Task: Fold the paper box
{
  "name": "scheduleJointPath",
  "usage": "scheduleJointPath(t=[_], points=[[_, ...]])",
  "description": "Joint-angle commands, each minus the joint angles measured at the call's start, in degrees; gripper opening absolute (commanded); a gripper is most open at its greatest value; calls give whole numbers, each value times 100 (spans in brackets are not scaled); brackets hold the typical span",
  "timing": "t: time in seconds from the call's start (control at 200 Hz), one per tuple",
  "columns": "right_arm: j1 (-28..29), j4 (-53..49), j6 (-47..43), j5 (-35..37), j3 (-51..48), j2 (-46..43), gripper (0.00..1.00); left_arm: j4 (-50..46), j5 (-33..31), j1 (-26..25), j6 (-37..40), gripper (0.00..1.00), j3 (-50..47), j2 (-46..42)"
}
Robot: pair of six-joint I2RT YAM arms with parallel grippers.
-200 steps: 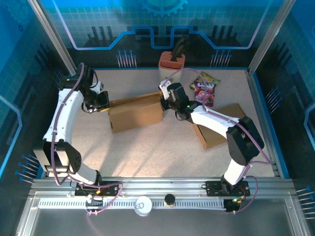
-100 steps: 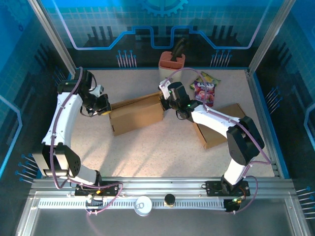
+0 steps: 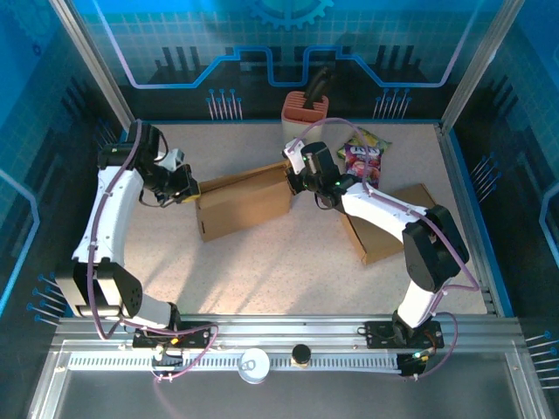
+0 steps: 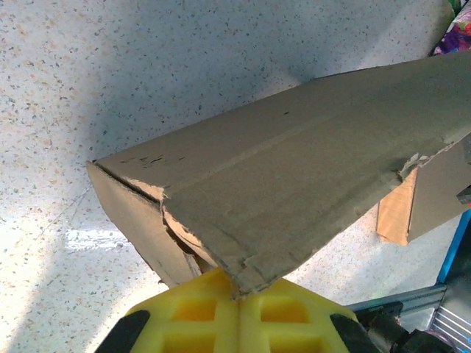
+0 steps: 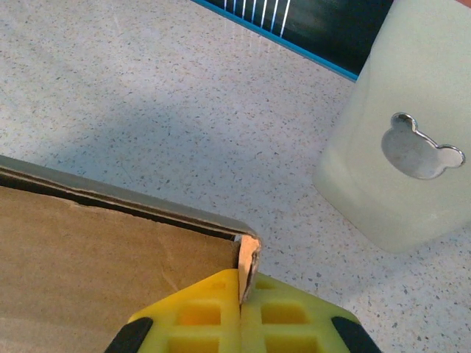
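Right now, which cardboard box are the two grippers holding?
The middle box: the left gripper and right gripper pinch its ends. The other box lies unheld, farther right.

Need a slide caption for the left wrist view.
Left gripper shut on a torn flap corner of the cardboard box, speckled table behind.

We find the paper box [image 3: 243, 202] held up above the middle of the surface [image 3: 262, 271], with the left tool [image 3: 187, 187] at its left end and the right tool [image 3: 292, 181] at its right end. Farther right lies a flat cardboard piece [image 3: 384, 237], partly beneath the right arm [image 3: 384, 209]. Behind it sit snack packets [image 3: 363, 160]. A holder [image 3: 304, 106] stands at the back edge.
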Motion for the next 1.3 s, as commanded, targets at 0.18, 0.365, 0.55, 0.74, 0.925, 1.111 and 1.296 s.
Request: scheduleJointPath(t=[0.18, 0.365, 0.55, 0.74, 0.925, 1.111, 1.296], points=[[30, -463, -185, -706, 48, 238, 0, 493, 1079, -10, -115, 0, -476, -222], [33, -577, -129, -701, 174, 280, 0, 437, 1027, -6, -14, 0, -627, -323], [-9, -854, -46, -621, 343, 373, 0, 254, 737, 8, 199, 0, -722, -404], [-98, -996, 59, -593, 423, 449, 0, 103, 503, 10, 374, 0, -723, -469], [-137, -1059, 76, -599, 474, 510, 0, -138, 21, 7, 478, 0, -722, -610], [-137, -1078, 139, -614, 507, 550, 0, -93, 7, 8, 433, 0, -914, -800], [-95, -1052, 166, -630, 448, 504, 0, 74, 69, 1, 412, 0, -1107, -764]])
